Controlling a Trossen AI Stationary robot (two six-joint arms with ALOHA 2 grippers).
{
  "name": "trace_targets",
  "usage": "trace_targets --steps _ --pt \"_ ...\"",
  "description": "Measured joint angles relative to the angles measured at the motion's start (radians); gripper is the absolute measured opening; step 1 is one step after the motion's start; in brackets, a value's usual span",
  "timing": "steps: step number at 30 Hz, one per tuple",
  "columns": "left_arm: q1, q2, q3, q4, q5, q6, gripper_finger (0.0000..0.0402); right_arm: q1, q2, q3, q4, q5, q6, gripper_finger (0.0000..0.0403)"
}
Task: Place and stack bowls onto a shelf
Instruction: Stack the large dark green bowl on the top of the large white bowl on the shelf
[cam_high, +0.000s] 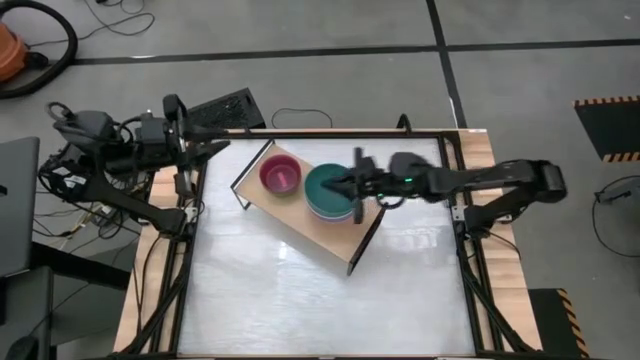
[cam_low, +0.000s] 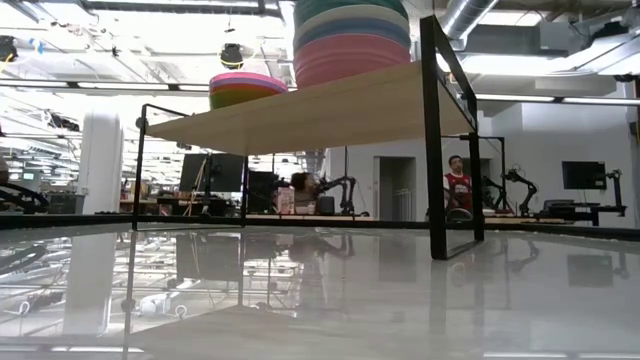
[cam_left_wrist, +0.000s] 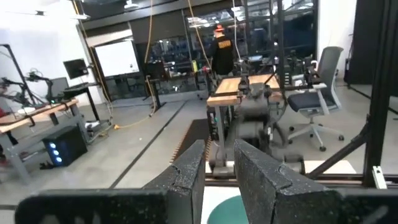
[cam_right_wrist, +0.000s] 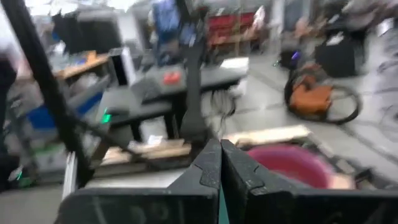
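Observation:
The light-wood shelf (cam_high: 335, 240) stands slantwise on the white tabletop and shows in the low view (cam_low: 330, 110). On it sits a small stack of bowls with a magenta one on top (cam_high: 280, 175) (cam_low: 247, 88). Beside it sits a taller stack of larger bowls with a dark teal-green one on top (cam_high: 322, 190) (cam_low: 350, 35). My right gripper (cam_high: 340, 184) (cam_right_wrist: 221, 165) is shut over the larger stack's top bowl, fingers level, pointing to the table's left. My left gripper (cam_high: 218, 147) (cam_left_wrist: 221, 168) is a little open and empty, high over the table's far left corner. My right gripper hangs right over the top bowl of the larger stack (cam_high: 318, 182) with its fingers shut. I cannot tell whether it touches the bowl; the fingers themselves hide that place.
The shelf's black end legs (cam_low: 434, 140) stand on the glossy tabletop. The table's black frame (cam_high: 455, 215) runs along its edges. A person in red (cam_low: 457, 185) is in the room far behind the table.

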Motion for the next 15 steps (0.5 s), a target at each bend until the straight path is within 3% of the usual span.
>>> trace_targets --steps 9,15 --pt "0.0 0.003 -0.002 -0.002 0.005 -0.022 0.0073 -0.006 0.206 0.162 0.009 -0.141 0.005 0.0034" --pt "0.0 0.006 -0.002 -0.005 0.006 -0.033 0.0073 -0.008 0.237 0.194 -0.038 -0.155 0.019 0.0027"
